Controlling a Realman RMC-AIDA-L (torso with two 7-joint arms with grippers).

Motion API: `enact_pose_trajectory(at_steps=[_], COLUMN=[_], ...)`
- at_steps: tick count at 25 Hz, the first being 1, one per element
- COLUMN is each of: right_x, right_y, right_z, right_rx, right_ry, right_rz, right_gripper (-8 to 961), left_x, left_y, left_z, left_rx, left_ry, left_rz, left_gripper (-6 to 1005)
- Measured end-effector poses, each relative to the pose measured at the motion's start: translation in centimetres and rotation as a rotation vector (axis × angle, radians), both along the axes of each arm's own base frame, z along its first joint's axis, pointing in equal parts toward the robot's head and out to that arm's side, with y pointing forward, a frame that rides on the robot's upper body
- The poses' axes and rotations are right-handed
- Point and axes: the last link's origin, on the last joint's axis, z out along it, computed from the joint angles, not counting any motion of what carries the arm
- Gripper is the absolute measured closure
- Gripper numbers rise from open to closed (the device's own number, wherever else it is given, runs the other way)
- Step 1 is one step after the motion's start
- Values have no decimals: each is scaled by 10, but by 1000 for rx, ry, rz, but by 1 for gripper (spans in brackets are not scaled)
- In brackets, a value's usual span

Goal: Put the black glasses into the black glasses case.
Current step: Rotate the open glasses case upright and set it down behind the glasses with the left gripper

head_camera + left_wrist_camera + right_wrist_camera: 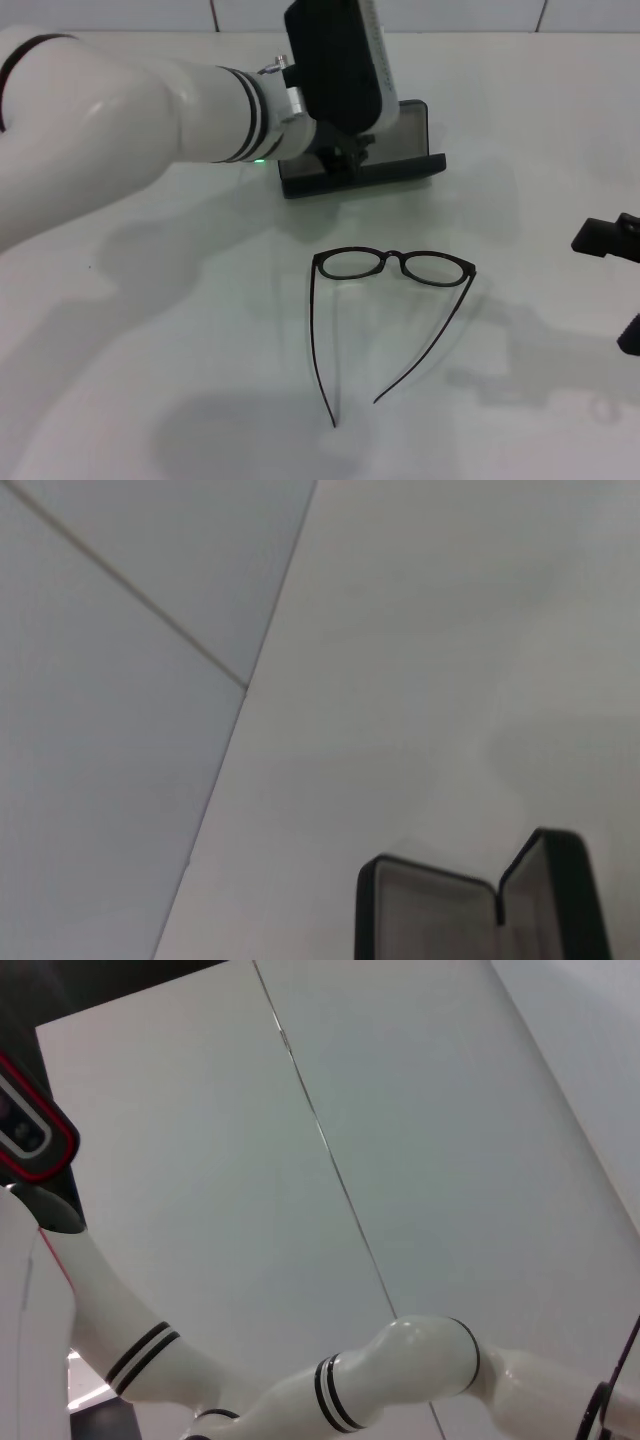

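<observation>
The black glasses (pixel 393 266) lie on the white table in the head view, lenses toward the far side, both temple arms unfolded and pointing at the near edge. Behind them the black glasses case (pixel 405 150) stands open with its grey lining showing. My left gripper (pixel 345 155) hangs right over the case's left part, its black wrist housing covering that end. The left wrist view shows the open case (pixel 430 910) from close by, with its lid (pixel 560 895) raised. My right gripper (pixel 608 238) is parked at the table's right edge, well apart from the glasses.
The white table (pixel 200 330) spreads around the glasses. My left forearm (pixel 120 130) crosses the upper left of the head view. A tiled wall (pixel 120 730) rises behind the table. The right wrist view shows wall, a white arm and a black, red-rimmed device.
</observation>
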Motion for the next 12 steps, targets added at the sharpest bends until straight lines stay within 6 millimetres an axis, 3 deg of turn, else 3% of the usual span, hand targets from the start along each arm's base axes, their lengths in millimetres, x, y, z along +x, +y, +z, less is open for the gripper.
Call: enact_pose_trajectory(at_steps=[9,12], right_x=[0,0], right_y=[2,3], right_z=[-4,-5], right_rx=[8,9], right_ry=[-14,-17], right_rz=[-12,-15], right_gripper=[98,99], left_x=[-6,-10], left_y=[2,4], left_z=[-6,-12], left_rx=[-26,-44], left_ry=[15,30], left_rz=[37,57], left_gripper=[829,917])
